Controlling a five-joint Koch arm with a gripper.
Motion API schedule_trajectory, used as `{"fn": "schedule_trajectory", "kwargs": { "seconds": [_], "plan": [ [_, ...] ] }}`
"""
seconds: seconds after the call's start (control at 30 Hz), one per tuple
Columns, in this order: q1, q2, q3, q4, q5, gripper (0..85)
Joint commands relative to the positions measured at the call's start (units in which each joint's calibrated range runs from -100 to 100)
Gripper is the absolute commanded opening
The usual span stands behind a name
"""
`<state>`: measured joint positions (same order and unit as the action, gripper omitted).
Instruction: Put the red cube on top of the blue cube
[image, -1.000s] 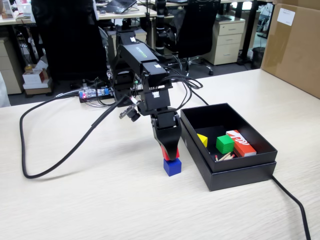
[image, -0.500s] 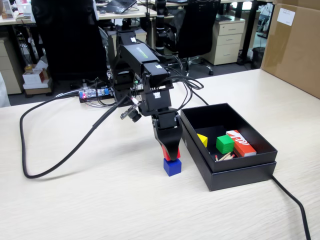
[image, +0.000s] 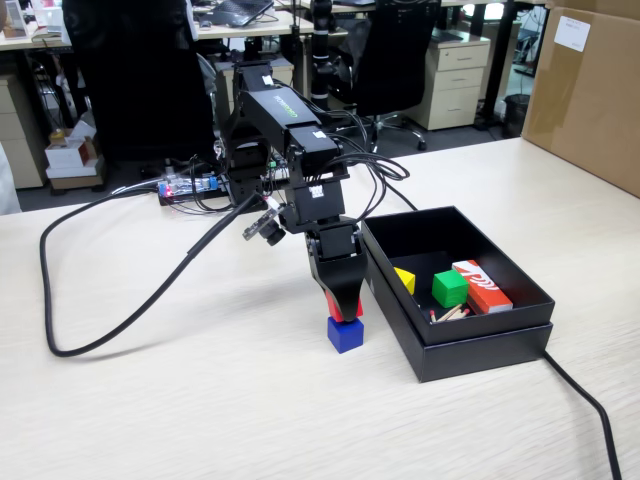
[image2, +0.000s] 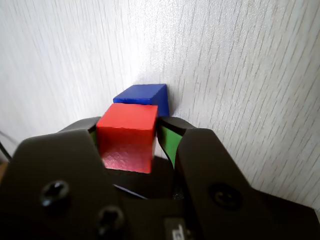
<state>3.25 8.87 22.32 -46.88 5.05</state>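
The red cube (image2: 126, 134) sits between the jaws of my gripper (image2: 127, 122), which is shut on it. In the fixed view the gripper (image: 345, 312) points straight down, and only slivers of the red cube (image: 331, 300) show beside the black fingers. The blue cube (image: 345, 335) stands on the pale wooden table directly under the red cube, and the two look to be touching or nearly so. In the wrist view the blue cube (image2: 142, 94) shows just beyond the red cube.
An open black box (image: 480, 345) stands just right of the cubes. It holds a yellow piece (image: 404, 280), a green cube (image: 449, 288) and a red-orange box with white lettering (image: 482, 286). A black cable (image: 100, 340) loops at the left. A cardboard box (image: 590, 90) stands at the far right.
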Motion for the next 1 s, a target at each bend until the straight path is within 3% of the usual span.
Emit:
{"fn": "schedule_trajectory", "kwargs": {
  "seconds": [0.0,0.17,0.53,0.97],
  "plan": [
    [0.2,-1.58,3.43,2.87,-0.15,29.8],
    [0.15,-1.58,3.52,2.87,-0.05,39.2],
    [0.15,-8.01,-0.2,2.78,-0.1,43.1],
    [0.49,-36.12,-17.06,2.78,-1.32,48.9]
  ]
}}
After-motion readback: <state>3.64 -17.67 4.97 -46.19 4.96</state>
